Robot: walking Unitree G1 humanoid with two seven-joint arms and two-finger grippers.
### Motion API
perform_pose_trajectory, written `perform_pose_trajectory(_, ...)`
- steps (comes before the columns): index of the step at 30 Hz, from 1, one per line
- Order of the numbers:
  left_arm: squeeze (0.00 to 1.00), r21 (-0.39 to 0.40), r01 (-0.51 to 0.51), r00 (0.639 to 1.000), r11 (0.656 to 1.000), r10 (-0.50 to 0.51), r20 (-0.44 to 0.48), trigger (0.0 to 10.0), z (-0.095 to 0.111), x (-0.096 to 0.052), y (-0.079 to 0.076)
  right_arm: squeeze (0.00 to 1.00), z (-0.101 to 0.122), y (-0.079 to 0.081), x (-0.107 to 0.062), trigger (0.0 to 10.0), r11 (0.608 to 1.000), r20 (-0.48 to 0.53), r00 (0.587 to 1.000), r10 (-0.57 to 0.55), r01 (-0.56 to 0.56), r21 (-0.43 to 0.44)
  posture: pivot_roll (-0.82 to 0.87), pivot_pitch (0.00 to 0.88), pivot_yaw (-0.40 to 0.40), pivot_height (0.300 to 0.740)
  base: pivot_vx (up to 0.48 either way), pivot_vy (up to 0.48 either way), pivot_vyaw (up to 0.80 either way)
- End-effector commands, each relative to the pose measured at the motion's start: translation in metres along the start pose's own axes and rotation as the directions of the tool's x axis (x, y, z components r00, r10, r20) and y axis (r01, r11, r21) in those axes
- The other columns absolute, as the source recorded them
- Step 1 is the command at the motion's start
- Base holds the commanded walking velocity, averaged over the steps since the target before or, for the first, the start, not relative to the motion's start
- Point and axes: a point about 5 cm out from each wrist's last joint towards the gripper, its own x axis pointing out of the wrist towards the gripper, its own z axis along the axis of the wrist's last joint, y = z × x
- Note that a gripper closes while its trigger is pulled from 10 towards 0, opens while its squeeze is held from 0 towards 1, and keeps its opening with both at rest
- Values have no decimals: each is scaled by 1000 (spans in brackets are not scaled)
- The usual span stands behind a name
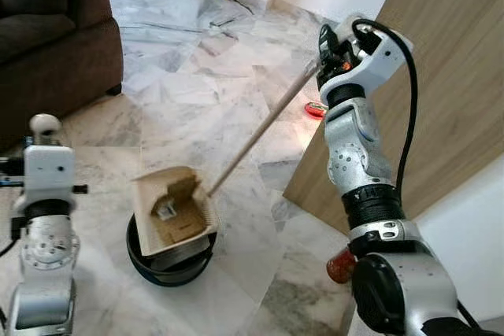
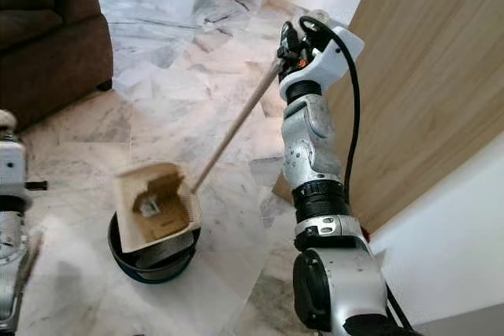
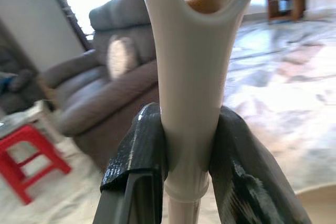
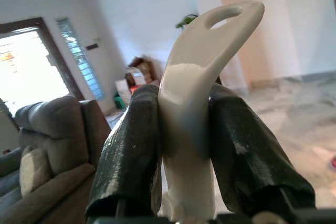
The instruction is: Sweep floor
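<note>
A beige dustpan (image 1: 175, 210) sits tilted over a black round bin (image 1: 169, 264), with a piece of brown cardboard inside it. Its long beige handle (image 1: 260, 133) rises up to the right into my right gripper (image 1: 325, 54), which is shut on the handle's looped end (image 4: 195, 82). My left arm (image 1: 46, 194) is low at the left. The left gripper (image 3: 189, 153) is shut on another beige handle (image 3: 191, 77), whose rounded top (image 1: 45, 124) pokes up above the wrist.
A brown sofa (image 1: 47, 33) stands at the far left. A wooden panel (image 1: 449, 76) runs along the right, close behind my right arm. A small red object (image 1: 316, 108) lies on the marble floor by it. A red stool (image 3: 26, 158) stands near the sofa.
</note>
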Motion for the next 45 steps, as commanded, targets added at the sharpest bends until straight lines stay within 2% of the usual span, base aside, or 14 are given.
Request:
perform_pose_trajectory(1, 0, 1, 8, 995, 1000, -8, 97, 10000, 17, 1, 0, 0, 24, 8, 8, 10000, 996, 105, 990, 92, -90, -25, 171, 117, -160, 740, 0, 0, 0)
perform_pose_trajectory(9, 0, -20, 16, 993, 1000, -13, 114, 10000, 21, 3, 3, 0, 27, 26, 9, 10000, 973, 135, 964, 230, -232, -2, 177, 118, -160, 740, 0, 0, 0)
perform_pose_trajectory(11, 0, -28, 20, 991, 999, -16, 133, 10000, 25, 4, 5, 0, 29, 39, 7, 10000, 941, 177, 928, 327, -336, 26, 178, 120, -160, 740, 0, 0, 0)
perform_pose_trajectory(14, 0, -35, 21, 990, 999, -16, 141, 10000, 27, 5, 5, 0, 31, 45, 4, 10000, 922, 197, 907, 371, -386, 40, 178, 119, -160, 740, 0, 0, 0)
perform_pose_trajectory(24, 0, -78, 30, 988, 997, -17, 154, 10000, 31, 6, 4, 0, 44, 58, 3, 10000, 887, 259, 868, 423, -455, 74, 176, 116, -160, 740, 0, 0, 0)
perform_pose_trajectory(29, 0, -79, 30, 987, 996, -17, 160, 10000, 32, 6, 4, 0, 48, 66, 2, 10000, 874, 290, 845, 450, -484, 52, 180, 113, -161, 740, 0, 0, 0)
perform_pose_trajectory(36, 0, -79, 33, 987, 996, -19, 162, 10000, 32, 6, 4, 0, 50, 83, -6, 10000, 825, 308, 787, 535, -565, 9, 181, 111, -163, 740, 0, 0, 0)
perform_pose_trajectory(45, 0, -72, 34, 987, 997, -22, 162, 10000, 32, 6, 5, 0, 45, 90, -13, 10000, 811, 311, 767, 561, -585, -21, 180, 116, -165, 740, 0, 0, 0)
